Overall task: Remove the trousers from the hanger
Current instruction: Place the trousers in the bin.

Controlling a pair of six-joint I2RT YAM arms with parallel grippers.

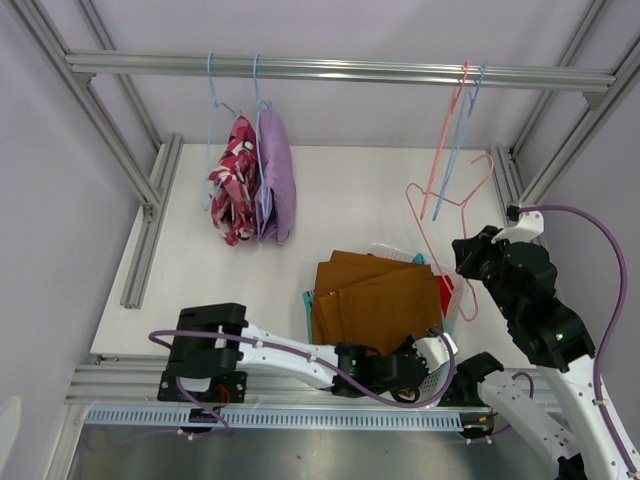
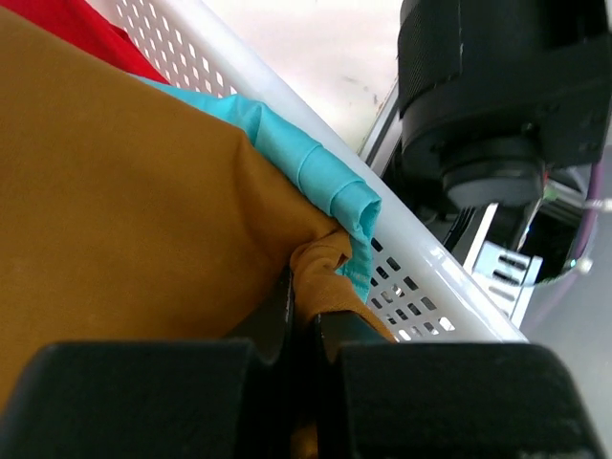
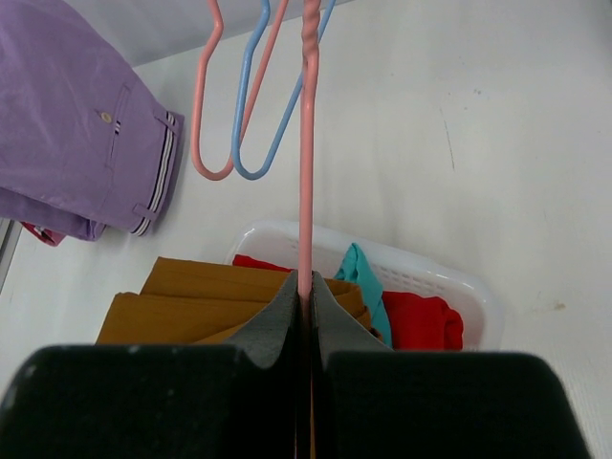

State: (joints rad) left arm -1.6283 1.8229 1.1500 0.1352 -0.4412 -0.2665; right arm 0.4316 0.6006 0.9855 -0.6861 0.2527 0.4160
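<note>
Pinching rust trousers (image 1: 375, 300) at lower centre, left gripper (image 2: 304, 308) is clamping down; right gripper (image 3: 304, 290) is squeezing pink hanger (image 3: 307, 143) at right.

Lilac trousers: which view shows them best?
Top external. It shows the lilac trousers whole, hanging from the rail beside the camouflage pair. The right wrist view catches only their lower hanging part, cut off at its upper left. The left wrist view shows none of them.
</note>
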